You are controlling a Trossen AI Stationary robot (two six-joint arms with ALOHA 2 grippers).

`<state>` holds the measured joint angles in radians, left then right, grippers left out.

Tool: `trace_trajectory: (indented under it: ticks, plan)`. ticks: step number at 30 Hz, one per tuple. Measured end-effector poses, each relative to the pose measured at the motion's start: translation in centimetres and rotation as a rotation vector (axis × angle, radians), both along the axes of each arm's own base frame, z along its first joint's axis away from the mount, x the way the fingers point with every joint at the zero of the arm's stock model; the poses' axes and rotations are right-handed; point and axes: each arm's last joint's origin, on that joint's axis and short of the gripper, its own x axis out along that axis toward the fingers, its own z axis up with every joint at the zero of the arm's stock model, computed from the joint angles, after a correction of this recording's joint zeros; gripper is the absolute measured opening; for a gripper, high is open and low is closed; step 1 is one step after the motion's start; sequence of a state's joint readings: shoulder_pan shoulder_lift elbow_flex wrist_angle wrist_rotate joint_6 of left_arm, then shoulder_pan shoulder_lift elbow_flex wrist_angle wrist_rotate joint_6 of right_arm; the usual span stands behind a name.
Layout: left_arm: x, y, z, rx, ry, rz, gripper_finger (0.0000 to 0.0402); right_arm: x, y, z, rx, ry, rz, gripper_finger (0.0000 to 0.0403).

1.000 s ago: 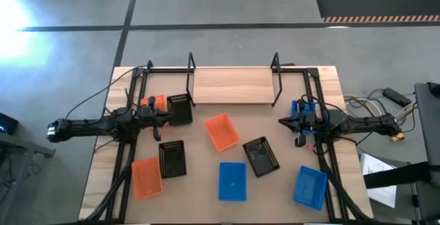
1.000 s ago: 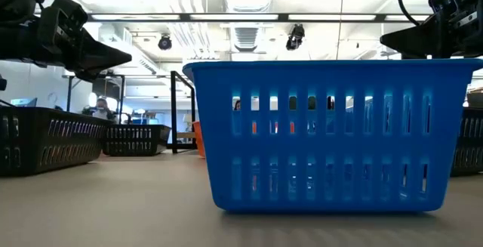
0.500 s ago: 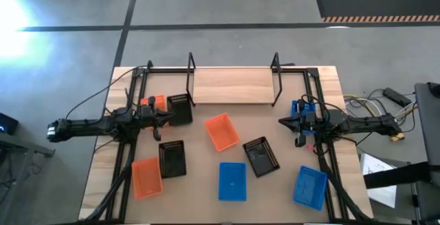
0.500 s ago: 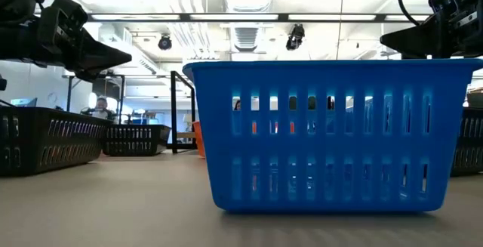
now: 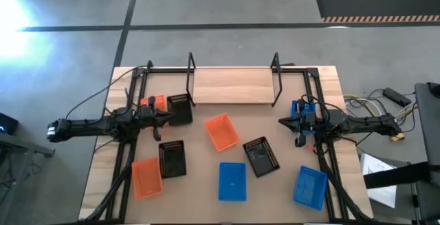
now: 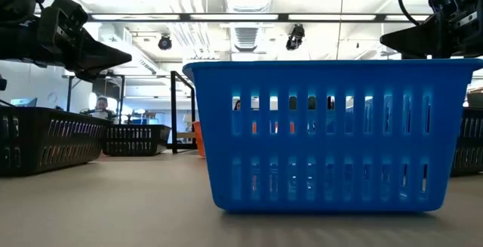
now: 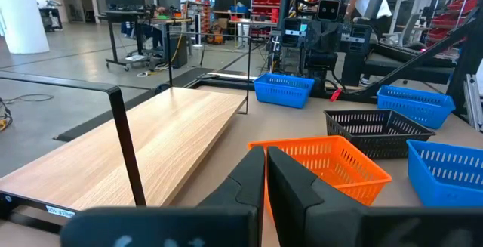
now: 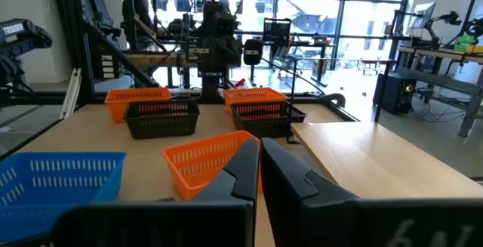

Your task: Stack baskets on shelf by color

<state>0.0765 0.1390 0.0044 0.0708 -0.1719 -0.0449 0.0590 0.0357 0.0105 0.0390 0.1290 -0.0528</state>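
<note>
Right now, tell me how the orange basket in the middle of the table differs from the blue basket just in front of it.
The orange basket is orange-red; the blue basket is blue. The orange basket lies turned at an angle to the table edges and nearer the shelf; the blue basket lies almost square, nearer the front edge. Both are alike in shape and size, upright and empty.

On the light brown wooden surface (image 5: 206, 170) lay three black baskets (image 5: 261, 156), three blue baskets (image 5: 232, 181) and three orange-red baskets (image 5: 221, 131), all with slotted mesh walls, near the pale wooden shelf (image 5: 232, 86).
</note>
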Motion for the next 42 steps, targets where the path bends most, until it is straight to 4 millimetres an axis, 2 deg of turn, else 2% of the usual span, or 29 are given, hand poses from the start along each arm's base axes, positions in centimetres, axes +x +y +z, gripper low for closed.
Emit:
trace_trajectory:
  ticks: [19, 22, 29, 32, 38, 42]
  plan:
    - [0.0, 0.0, 0.0, 0.0, 0.0, 0.0, 0.0, 0.0, 0.0, 0.0, -0.005, -0.001, 0.0, 0.0009]
    - [0.0, 0.0, 0.0, 0.0, 0.0, 0.0, 0.0, 0.0, -0.1, 0.5, -0.044, -0.049, -0.028, 0.0009]
    - [0.0, 0.0, 0.0, 0.0, 0.0, 0.0, 0.0, -0.5, -0.1, 2.9, 0.233, -0.318, 0.006, 0.0009]
    - [0.0, 0.0, 0.0, 0.0, 0.0, 0.0, 0.0, -0.6, -0.1, 3.4, 0.297, -0.383, 0.034, 0.0009]
    - [0.0, 0.0, 0.0, 0.0, 0.0, 0.0, 0.0, 0.4, 0.4, 2.8, 0.295, -0.252, 0.154, 0.0009]
    - [0.0, 0.0, 0.0, 0.0, 0.0, 0.0, 0.0, 2.6, 0.5, 2.5, 0.287, -0.059, 0.12, 0.0009]
